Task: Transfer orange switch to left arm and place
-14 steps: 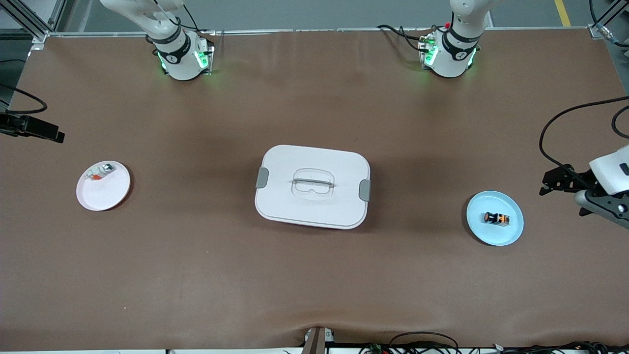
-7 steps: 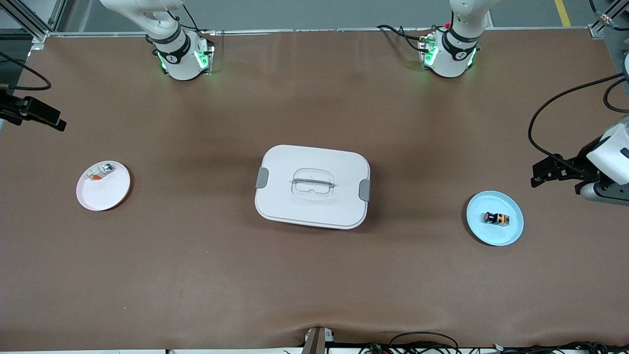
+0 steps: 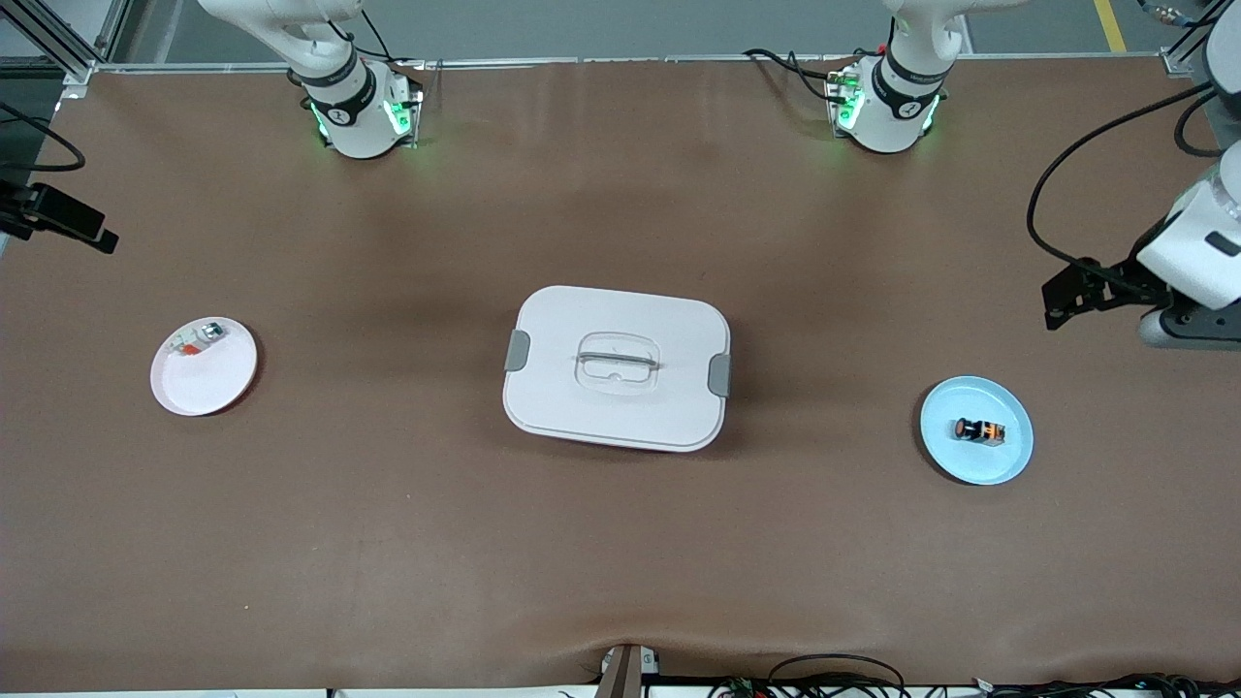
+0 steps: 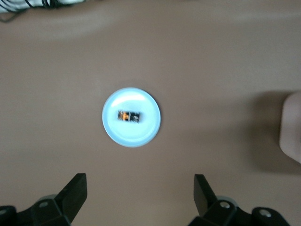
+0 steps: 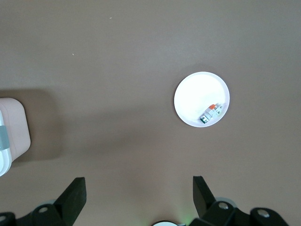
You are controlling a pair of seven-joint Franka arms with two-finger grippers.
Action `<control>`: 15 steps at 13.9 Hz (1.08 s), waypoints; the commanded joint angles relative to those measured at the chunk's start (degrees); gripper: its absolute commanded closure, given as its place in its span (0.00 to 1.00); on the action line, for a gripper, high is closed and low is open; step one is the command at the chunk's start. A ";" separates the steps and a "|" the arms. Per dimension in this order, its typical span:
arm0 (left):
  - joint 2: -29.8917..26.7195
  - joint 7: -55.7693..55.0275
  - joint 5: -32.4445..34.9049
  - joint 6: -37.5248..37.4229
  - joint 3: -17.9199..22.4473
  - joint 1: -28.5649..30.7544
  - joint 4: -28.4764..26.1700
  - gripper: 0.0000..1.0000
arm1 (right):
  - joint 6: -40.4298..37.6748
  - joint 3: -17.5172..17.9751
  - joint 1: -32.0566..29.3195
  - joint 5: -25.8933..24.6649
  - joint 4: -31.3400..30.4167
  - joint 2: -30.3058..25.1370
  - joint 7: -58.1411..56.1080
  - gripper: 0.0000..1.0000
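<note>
from the front, the orange switch [image 3: 977,430] lies on its blue plate [image 3: 1008,463] at my left arm's end, the box [image 3: 617,368] mid-table blocking a direct carry. my left gripper [image 4: 138,195] hangs spread wide and empty above the plate, rising and moving away. my right gripper [image 5: 138,195] waits, equally wide and empty, over the white plate [image 5: 195,96].

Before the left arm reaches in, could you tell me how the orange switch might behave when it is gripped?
The orange switch lies on its side on the blue plate, so it may roll if nudged. It looks small and rigid, probably light. The smooth plate may let it slide.
</note>
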 commanded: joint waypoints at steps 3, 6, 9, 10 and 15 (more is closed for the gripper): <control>-4.84 -0.05 -3.16 -6.41 11.53 -9.76 -0.98 0.00 | 1.02 0.87 -1.01 0.98 -2.96 -2.66 0.01 0.00; -6.69 -0.05 -3.24 -8.88 11.36 -9.49 -1.60 0.00 | 1.02 0.87 -0.92 0.98 -3.57 -3.27 -0.43 0.00; -8.18 -0.22 -3.16 -8.88 10.48 -9.14 -3.35 0.00 | 1.11 0.96 -0.66 0.80 -3.66 -3.45 -1.40 0.00; -8.36 -0.23 -3.16 -8.88 9.87 -8.27 -3.53 0.00 | 1.46 0.96 -0.48 0.63 -3.75 -3.54 -1.58 0.00; -8.80 -0.14 -3.16 -8.88 3.90 -1.94 -3.62 0.00 | 2.78 0.87 -0.57 0.45 -3.93 -3.98 -2.97 0.00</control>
